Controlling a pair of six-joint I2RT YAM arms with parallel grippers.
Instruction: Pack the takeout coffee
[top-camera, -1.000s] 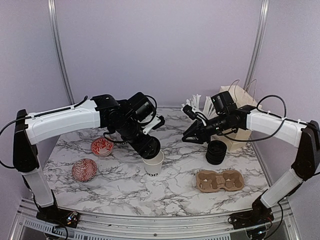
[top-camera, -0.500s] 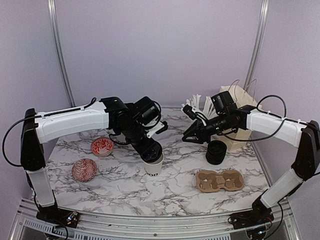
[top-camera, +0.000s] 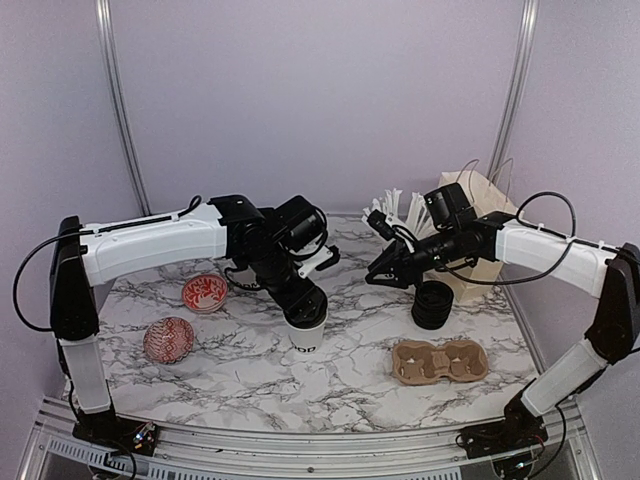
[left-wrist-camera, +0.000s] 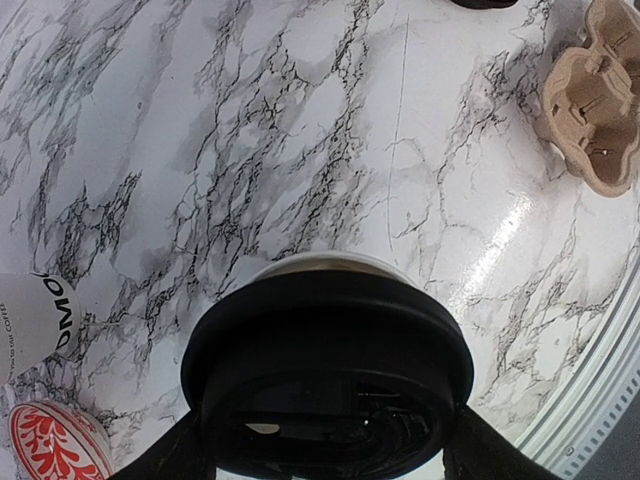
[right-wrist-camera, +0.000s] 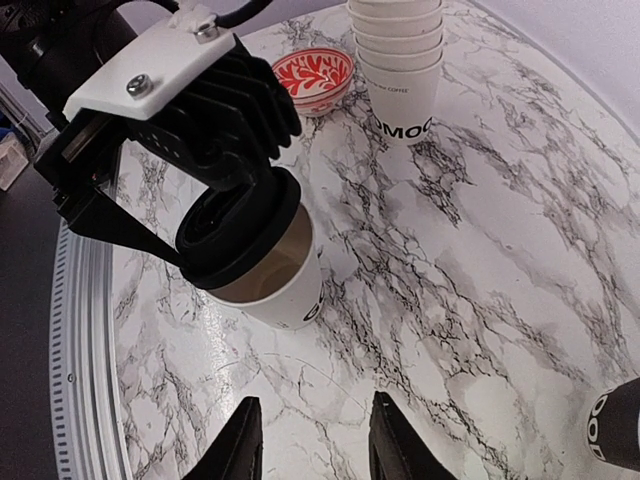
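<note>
A white paper cup (top-camera: 308, 337) with black lettering stands on the marble table (top-camera: 250, 375), left of centre. My left gripper (top-camera: 304, 308) is shut on a round black lid (left-wrist-camera: 325, 345) and holds it tilted on the cup's rim (left-wrist-camera: 325, 264). In the right wrist view the lid (right-wrist-camera: 238, 232) covers the left of the cup (right-wrist-camera: 288, 290), and the brown inside shows on the right. My right gripper (top-camera: 376, 276) is open and empty, hovering to the right of the cup; its fingertips (right-wrist-camera: 243, 440) point at bare table.
A brown two-cup carrier (top-camera: 440, 360) lies at the front right, with a stack of black lids (top-camera: 432, 305) behind it. A paper bag (top-camera: 482, 245) and white stirrers (top-camera: 398, 208) stand at the back right. Lidless stacked cups (right-wrist-camera: 400, 60) and red patterned bowls (top-camera: 205, 293) (top-camera: 168, 340) are on the left.
My left arm has reached further right and lowered the lid onto the cup's rim. The right arm has barely moved.
</note>
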